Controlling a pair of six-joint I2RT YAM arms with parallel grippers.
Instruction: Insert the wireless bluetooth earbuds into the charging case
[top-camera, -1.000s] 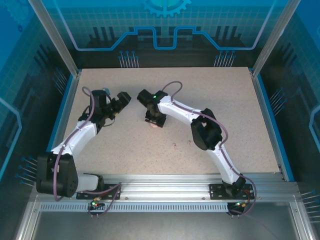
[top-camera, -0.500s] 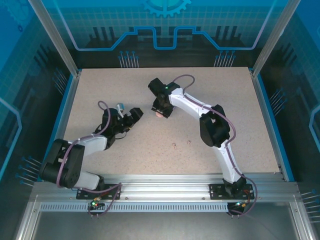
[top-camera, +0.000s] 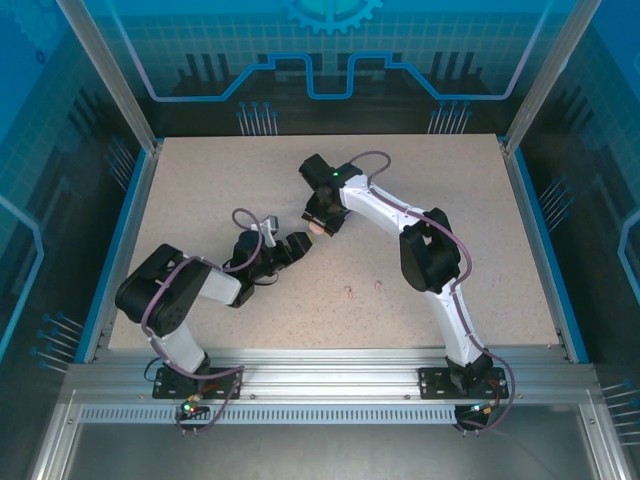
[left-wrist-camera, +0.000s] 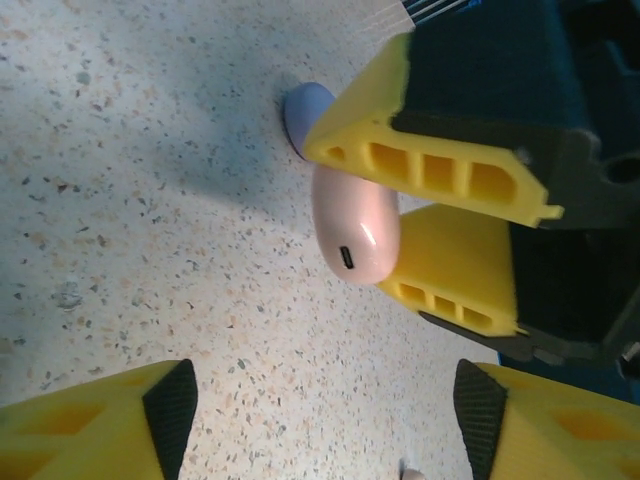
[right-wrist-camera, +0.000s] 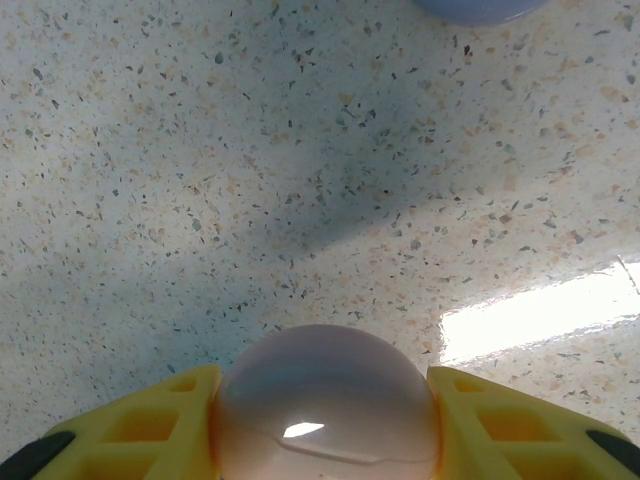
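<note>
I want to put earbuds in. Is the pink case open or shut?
Shut. The pink case is one smooth pebble, no lid lifted, squeezed between the right gripper's yellow fingers.

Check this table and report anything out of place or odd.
Nothing spilled or broken. Two tiny earbuds lie loose on the table, apart from the pink case clamped in the right tool. A pale purple case lies on the table nearby.

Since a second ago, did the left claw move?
Yes. The left gripper slid right, away from the left edge of the table, and came nearer the front rail.
</note>
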